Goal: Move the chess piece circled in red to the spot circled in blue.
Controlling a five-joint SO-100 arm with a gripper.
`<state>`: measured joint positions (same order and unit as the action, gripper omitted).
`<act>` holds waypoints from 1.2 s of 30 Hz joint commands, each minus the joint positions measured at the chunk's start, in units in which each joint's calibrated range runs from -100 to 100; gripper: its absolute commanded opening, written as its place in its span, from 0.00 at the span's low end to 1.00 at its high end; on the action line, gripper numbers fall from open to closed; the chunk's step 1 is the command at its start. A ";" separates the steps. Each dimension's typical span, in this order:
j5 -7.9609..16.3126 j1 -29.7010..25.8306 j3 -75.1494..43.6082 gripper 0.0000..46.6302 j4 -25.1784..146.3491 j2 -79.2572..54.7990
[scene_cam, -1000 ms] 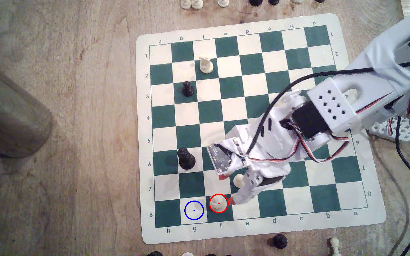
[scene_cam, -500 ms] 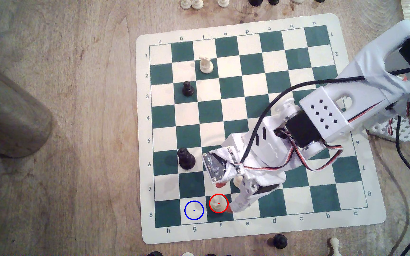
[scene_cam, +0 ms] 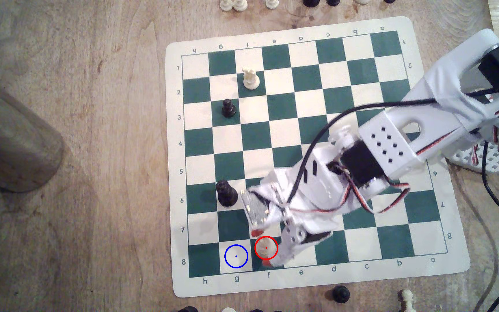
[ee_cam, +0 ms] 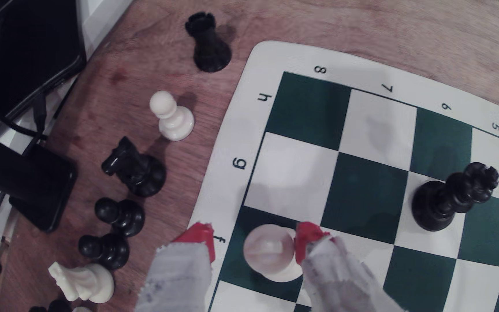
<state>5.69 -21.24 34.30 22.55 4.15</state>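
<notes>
A brown cylindrical container [scene_cam: 8,132] lay at the exterior view's left on the wooden desk [scene_cam: 92,150]; its contents could not be seen. Further right, the blue-ringed cream square [scene_cam: 236,256] of the green-and-cream board mat [scene_cam: 290,288] was unoccupied, and just beside it the cream-white plastic chess piece with a broad round base [scene_cam: 266,247] stood upright on the red-ringed green square. The white arm's gripper [ee_cam: 254,238] straddled the piece with jaws wide, one red fingertip [ee_cam: 305,240] touching it, the other apart. Judged light, rigid and smooth, so prone to slip or tip; best taken low, just above the base.
</notes>
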 commanded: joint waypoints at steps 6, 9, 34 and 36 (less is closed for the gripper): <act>0.44 -0.62 -5.10 0.28 -1.17 0.18; 0.49 -0.62 -5.19 0.26 -1.26 0.01; 2.05 -1.33 -10.09 0.00 7.10 6.63; 2.25 -1.80 -12.90 0.00 8.74 7.06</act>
<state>7.64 -22.27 30.05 28.92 4.32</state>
